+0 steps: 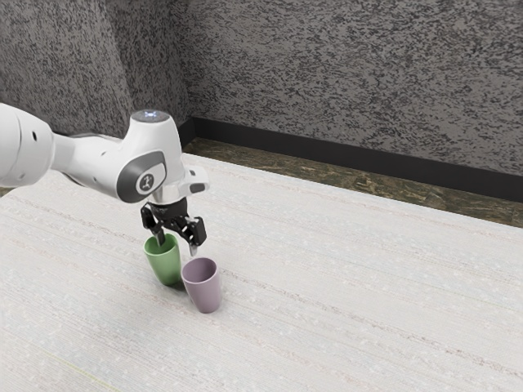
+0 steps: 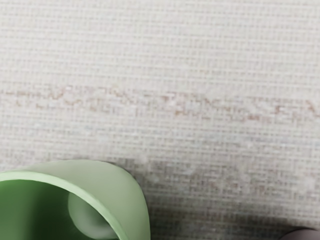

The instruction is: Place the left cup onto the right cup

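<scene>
green cup upright, lower left of the exterior view, just beside purple cup on its lower right | gripper spread open over green rim, one finger dipping inside | pale table beneath

White rounded arm, grey joint cap, black fingers.
</scene>
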You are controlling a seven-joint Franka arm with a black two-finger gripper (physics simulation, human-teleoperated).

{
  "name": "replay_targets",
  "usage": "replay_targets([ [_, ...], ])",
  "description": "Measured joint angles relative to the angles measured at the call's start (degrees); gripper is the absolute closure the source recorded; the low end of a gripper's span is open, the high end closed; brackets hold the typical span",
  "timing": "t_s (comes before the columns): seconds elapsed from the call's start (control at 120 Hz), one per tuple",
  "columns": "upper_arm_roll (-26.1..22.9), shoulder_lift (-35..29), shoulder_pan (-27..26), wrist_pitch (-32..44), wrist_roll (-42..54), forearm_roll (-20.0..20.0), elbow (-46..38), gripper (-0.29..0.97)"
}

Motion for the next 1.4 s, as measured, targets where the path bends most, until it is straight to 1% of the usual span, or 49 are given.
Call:
replay_targets([
  [0.267, 0.05, 1.3, 0.5, 1.05, -0.06, 0.0, -0.04, 0.08],
  [0.583, 0.05, 1.7, 0.54, 1.9, -0.06, -0.01, -0.04, 0.24],
  [0.708, 0.05, 1.96, 0.54, 2.06, -0.06, -0.01, -0.04, 0.28],
  [1.158, 0.05, 2.94, 0.54, 2.89, 0.08, 0.08, -0.04, 0.36],
  [1.4, 0.05, 3.16, 0.54, 3.18, 0.22, 0.09, -0.04, 0.38],
])
